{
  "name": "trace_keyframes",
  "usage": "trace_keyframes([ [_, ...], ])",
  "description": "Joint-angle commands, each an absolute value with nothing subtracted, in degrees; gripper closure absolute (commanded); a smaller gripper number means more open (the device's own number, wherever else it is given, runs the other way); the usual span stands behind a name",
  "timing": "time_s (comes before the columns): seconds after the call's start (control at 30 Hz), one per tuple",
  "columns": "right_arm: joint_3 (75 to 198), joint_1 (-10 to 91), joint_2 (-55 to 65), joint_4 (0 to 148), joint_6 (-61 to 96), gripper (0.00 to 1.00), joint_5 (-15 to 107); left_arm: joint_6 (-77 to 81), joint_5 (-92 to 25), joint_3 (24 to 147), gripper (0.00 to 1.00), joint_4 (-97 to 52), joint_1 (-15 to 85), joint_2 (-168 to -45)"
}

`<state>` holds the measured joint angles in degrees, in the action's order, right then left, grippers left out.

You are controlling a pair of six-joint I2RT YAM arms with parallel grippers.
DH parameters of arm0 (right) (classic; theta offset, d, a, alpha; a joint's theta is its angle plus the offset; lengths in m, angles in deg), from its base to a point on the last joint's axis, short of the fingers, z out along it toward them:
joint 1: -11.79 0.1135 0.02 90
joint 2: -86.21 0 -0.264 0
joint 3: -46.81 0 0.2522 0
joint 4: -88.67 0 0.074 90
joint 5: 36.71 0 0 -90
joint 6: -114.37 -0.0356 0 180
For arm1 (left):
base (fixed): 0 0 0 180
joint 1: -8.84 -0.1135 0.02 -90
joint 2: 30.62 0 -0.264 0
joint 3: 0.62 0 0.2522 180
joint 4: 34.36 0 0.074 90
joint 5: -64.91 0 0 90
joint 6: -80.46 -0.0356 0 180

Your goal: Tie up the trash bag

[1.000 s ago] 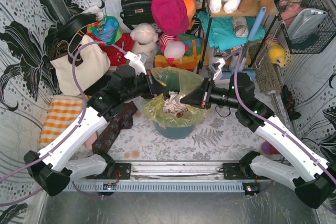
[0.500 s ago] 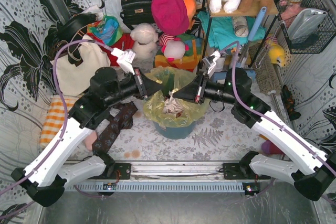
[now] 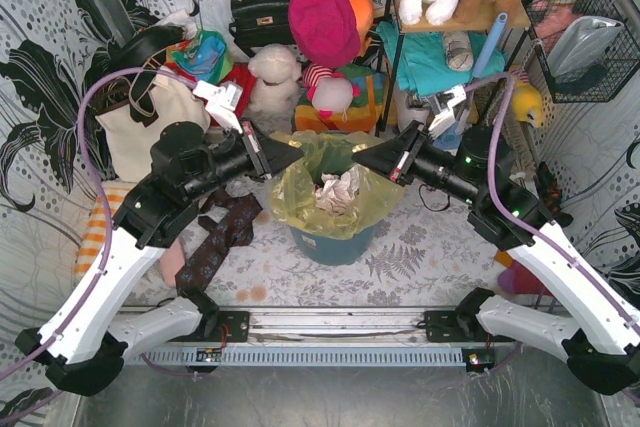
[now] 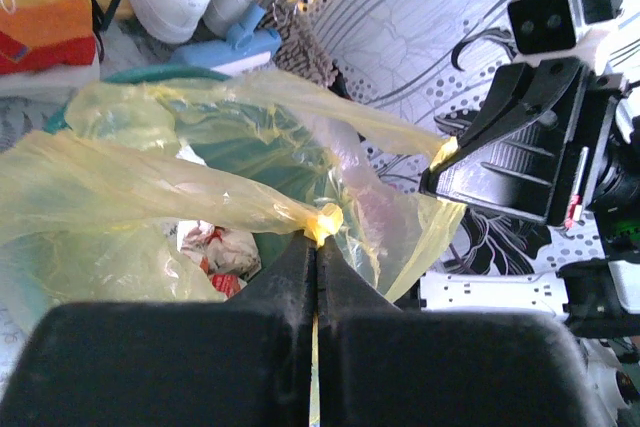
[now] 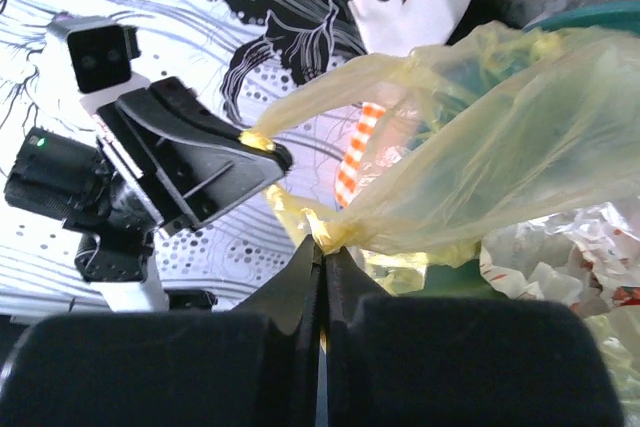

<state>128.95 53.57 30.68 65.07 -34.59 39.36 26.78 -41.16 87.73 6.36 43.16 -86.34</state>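
Note:
The trash bag [image 3: 300, 192], thin yellow-green plastic, lines the teal bucket [image 3: 335, 244] at the table's middle, with crumpled paper [image 3: 338, 190] inside. My left gripper [image 3: 296, 155] is shut on a bunched bit of the bag's left rim [image 4: 324, 219]. My right gripper [image 3: 358, 155] is shut on the right rim [image 5: 330, 232]. Both pinched corners are lifted above the bucket, with the film stretched between them. In the left wrist view my left gripper [image 4: 318, 239] faces the right gripper [image 4: 447, 155]. In the right wrist view my right gripper [image 5: 322, 245] faces the left gripper [image 5: 272, 151].
A cream tote [image 3: 150, 127] leans at the back left. A dark patterned cloth [image 3: 222, 237] and an orange checked cloth [image 3: 100, 232] lie left of the bucket. Stuffed toys [image 3: 275, 77], a shelf [image 3: 440, 47] and a wire basket [image 3: 585, 42] crowd the back and right.
Both arms have drawn back and outward, left arm to the left, right arm to the right. The two pinched corners have moved apart and risen, pulling the bag's mouth wider.

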Motion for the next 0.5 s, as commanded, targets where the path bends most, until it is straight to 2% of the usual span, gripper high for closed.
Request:
trace_keyframes([
  [0.0,132.0,53.8,32.9,60.9,-31.2,1.00,47.4,26.4,-38.2,91.7,1.00,5.3,42.5,-85.9],
  [0.47,153.9,53.8,23.1,56.7,-16.6,1.00,57.3,23.4,-34.5,101.8,1.00,-3.9,41.0,-90.7],
])
